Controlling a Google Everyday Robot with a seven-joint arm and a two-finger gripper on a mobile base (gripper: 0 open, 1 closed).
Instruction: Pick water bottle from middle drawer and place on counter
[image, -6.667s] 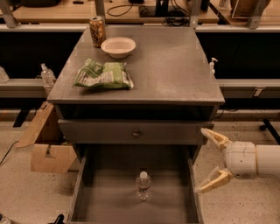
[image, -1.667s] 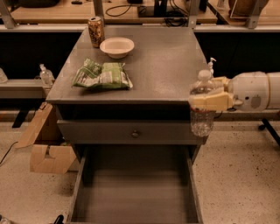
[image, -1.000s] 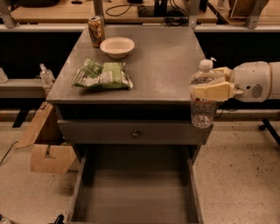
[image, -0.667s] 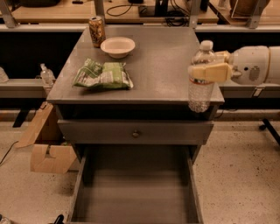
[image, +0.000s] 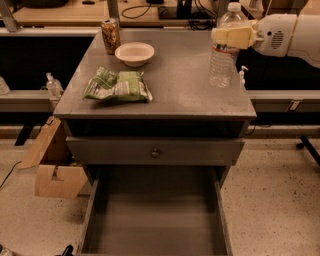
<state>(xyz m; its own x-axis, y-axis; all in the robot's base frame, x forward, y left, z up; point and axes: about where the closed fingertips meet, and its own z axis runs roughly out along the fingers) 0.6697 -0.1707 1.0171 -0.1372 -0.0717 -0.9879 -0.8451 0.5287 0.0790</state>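
Observation:
My gripper (image: 231, 36) comes in from the right and is shut on the water bottle (image: 223, 60), a clear ribbed bottle with a white cap and a thin reddish band. It holds the bottle upright by its upper part, over the right side of the counter (image: 180, 80). I cannot tell if the bottle's base touches the counter top. The middle drawer (image: 156, 220) stands pulled out at the bottom of the view, with a bare grey floor.
On the counter lie a green snack bag (image: 117, 86), a cream bowl (image: 134, 53) and a soda can (image: 110, 35). A closed drawer front with a round knob (image: 155, 153) is above the open drawer. A cardboard box (image: 52, 167) stands on the floor at the left.
The bottle has gone from the drawer floor into my gripper. The gripper has carried it up past the cabinet's right edge and over the counter's right side.

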